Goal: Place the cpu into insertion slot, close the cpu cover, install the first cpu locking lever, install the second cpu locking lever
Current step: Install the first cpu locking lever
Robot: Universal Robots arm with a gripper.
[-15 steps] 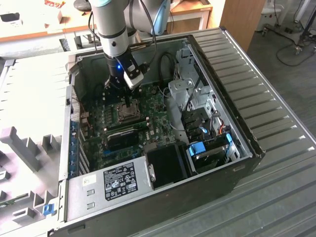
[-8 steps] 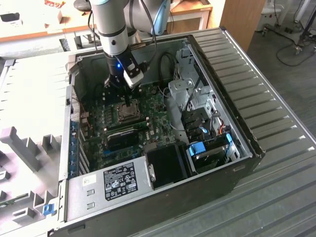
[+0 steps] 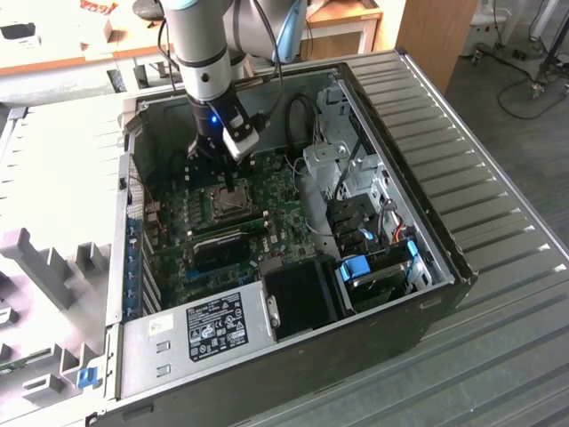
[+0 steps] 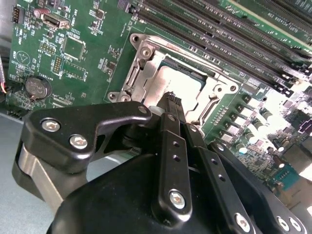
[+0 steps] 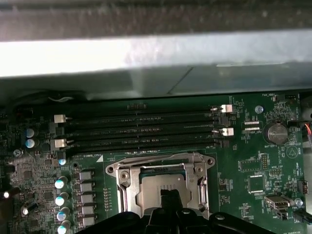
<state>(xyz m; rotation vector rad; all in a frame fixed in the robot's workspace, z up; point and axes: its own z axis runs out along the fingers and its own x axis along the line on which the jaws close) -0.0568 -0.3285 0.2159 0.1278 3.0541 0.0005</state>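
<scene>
Your tool [image 4: 171,100], fingers pinched together and empty, pressed on the cpu [image 4: 168,83] seated in the insertion slot [image 4: 146,66]. Off-centre pressure risked tilting it and bending contacts.

A grey ribbed table [image 3: 498,187] carries the open computer case [image 3: 400,124].

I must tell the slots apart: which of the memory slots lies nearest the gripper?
The memory slot right beside the cpu cover; the other slots lie farther from the gripper, toward the case wall.
</scene>
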